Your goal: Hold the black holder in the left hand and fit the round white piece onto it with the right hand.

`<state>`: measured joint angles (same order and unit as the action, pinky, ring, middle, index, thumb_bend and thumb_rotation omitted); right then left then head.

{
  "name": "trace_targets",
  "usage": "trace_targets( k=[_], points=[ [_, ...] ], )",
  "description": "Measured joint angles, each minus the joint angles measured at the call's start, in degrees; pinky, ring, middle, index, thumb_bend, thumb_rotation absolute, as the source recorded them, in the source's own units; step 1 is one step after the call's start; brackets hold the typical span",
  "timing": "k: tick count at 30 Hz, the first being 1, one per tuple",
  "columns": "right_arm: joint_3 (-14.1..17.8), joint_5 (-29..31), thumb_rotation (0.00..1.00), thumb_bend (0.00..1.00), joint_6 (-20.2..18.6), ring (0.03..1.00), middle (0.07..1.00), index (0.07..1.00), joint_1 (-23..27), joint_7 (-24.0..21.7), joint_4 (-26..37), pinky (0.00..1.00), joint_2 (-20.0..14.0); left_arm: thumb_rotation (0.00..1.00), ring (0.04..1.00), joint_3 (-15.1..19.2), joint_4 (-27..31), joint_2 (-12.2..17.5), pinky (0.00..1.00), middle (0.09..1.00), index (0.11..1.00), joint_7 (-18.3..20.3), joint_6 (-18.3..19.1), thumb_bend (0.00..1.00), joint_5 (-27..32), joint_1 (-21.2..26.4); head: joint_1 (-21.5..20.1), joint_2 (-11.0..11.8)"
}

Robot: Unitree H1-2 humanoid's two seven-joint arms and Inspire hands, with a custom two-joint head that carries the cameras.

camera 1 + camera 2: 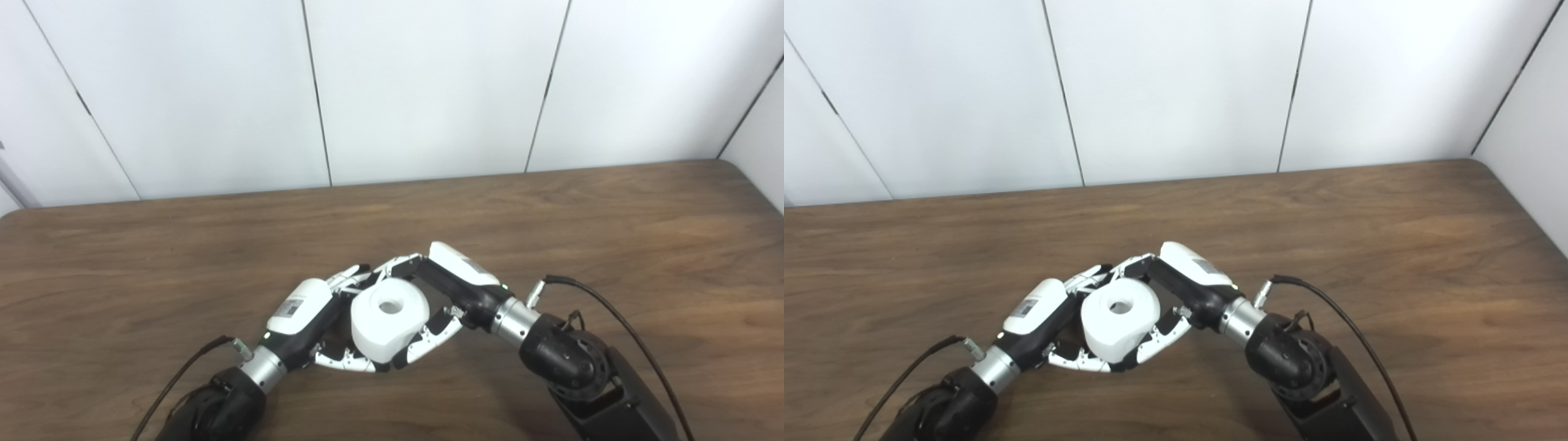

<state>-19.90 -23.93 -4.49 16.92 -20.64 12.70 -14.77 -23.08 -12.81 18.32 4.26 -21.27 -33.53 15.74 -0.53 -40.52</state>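
Both hands meet at the middle of the table, cupped around the white piece. My left hand comes in from the lower left and wraps its near-left side; my right hand comes in from the lower right and closes around the far and right side, with fingers curling under the front edge. Fingers of both hands touch the white piece, so I read each as closed on the stack between them, though how firmly I cannot tell.

I cannot see the holder at all. It may sit under the white piece inside the left palm, but the frames hide it.

What the next move turns on is the piece's axis. Its centre hole faces up toward the camera, tilted a little away from me, so the axis runs roughly vertical. Neither hand is clearly nearer; they sit on opposite sides. My judgement is that the piece is at or close to seated, and any last push should follow that axis downward, with the left hand bracing underneath.
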Motion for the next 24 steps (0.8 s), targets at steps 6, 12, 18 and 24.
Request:
trace_targets(
  k=[6, 12, 18, 24],
  points=[
    [1.4, 0.0, 0.13, 0.52, -1.0, 0.733, 0.741, 0.481, 2.3, -0.4, 1.8, 0.61, 0.0, 0.06, 0.97, 0.0, 0.0, -0.1, 0.91, 0.89, 0.481, 0.0, 0.1, 0.52, 0.0, 0.0, 0.0, 0.0],
    [2.1, 0.1, 0.13, 0.52, -2.3, 0.728, 0.741, 0.481, 2.6, -1.8, 3.4, 0.61, -0.1, 0.06, 0.974, 0.0, 0.1, -0.1, 0.92, 0.895, 0.481, 0.1, 0.1, 0.52, 0.1, 0.0, 0.2, -0.5],
    [3.3, 0.2, 0.13, 0.52, -2.3, 0.718, 0.733, 0.481, 2.6, -2.2, 3.6, 0.6, -0.1, 0.06, 0.97, 0.0, 0.1, -0.1, 0.91, 0.893, 0.481, 0.2, 0.1, 0.52, 0.1, 0.0, 0.3, -0.7],
    [3.5, 0.2, 0.13, 0.52, -2.3, 0.721, 0.733, 0.481, 3.1, -3.0, 3.6, 0.61, -0.3, 0.06, 0.967, 0.0, 0.1, -0.1, 0.91, 0.893, 0.481, 0.1, 0.1, 0.52, 0.1, 0.0, 0.4, -1.0]
  ],
)
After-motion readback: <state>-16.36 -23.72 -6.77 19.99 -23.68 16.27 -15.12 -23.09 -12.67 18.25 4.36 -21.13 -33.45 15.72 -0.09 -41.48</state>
